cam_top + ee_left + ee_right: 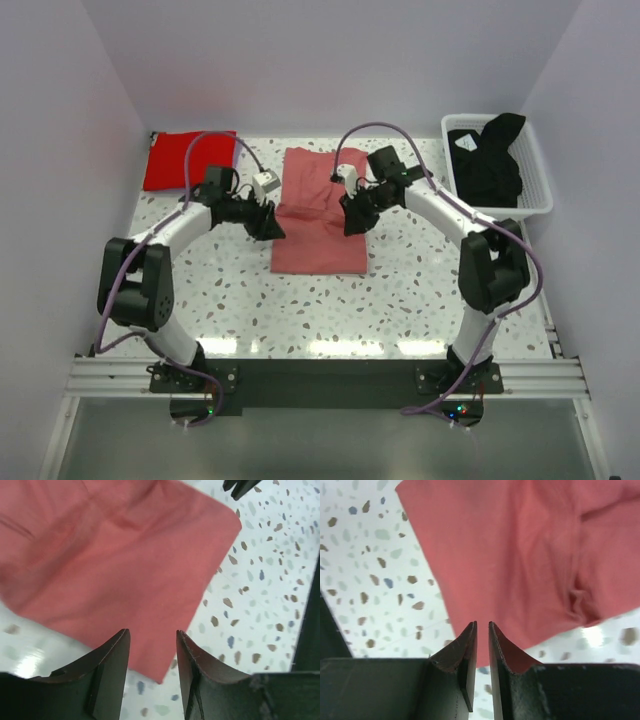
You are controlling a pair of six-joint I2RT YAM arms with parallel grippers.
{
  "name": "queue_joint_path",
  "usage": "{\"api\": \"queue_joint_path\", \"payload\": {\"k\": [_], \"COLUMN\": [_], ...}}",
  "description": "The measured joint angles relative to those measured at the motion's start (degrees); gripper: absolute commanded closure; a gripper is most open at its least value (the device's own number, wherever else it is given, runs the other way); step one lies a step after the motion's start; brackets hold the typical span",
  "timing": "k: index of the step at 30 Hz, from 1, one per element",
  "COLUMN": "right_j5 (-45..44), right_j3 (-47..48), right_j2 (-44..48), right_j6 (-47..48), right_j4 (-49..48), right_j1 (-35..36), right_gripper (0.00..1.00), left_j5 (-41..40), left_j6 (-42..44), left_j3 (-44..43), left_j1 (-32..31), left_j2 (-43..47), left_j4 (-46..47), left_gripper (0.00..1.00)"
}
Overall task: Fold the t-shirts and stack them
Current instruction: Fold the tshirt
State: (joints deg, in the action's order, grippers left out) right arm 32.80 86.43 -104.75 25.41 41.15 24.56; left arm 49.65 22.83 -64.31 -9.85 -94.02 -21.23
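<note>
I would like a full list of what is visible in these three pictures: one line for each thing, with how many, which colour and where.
pink shirt: one, salmon pink, spread at the table's middle, between the two pincers
red shirt: one, bright red, lying at the far left corner
black shirt: one, black, heaped in the basket
basket: one, white, slatted, at the far right corner
table: one, white with dark speckles
left arm: one, white and black, bent toward the pink shirt
right arm: one, white and black, bent toward the pink shirt
left pincer: one, black, jaws apart, at the pink shirt's edge
right pincer: one, black, jaws nearly together at the pink shirt's edge; grip on cloth unclear
</note>
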Motion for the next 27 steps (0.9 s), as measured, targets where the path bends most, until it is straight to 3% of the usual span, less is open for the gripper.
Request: {"api": "queue_joint_path", "payload": {"k": [6,16,22,27], "right_j5": [1.8,3.5,1.1,-3.0], "right_j3": [-7.6,-12.9,-15.3,-15.5], "right_j2": [-5.9,-9.8,-5.6,1.9], "right_j6": [-10.5,-14.3,-10.6,-2.1], "right_j4": [-1.3,-5.8,-4.5,-0.1], "right_j1": [0.0,-2.1,-2.6,-2.9], "right_gripper": [0.83,0.80,0.68,0.62], "left_j5": [1.1,3.1,4.7,1.4], "left_j6": [-13.0,-21.5,-19.5,-10.5], "left_j3": [7.1,8.5,10.1,10.0], "left_j1": [0.1,2.6,5.5,6.0], "left_j2": [-7.6,-14.5,-12.9,-6.0], "left_j4": [3.1,7.1,4.4,-2.2], "left_gripper": [0.57,0.64,0.60,0.51]}}
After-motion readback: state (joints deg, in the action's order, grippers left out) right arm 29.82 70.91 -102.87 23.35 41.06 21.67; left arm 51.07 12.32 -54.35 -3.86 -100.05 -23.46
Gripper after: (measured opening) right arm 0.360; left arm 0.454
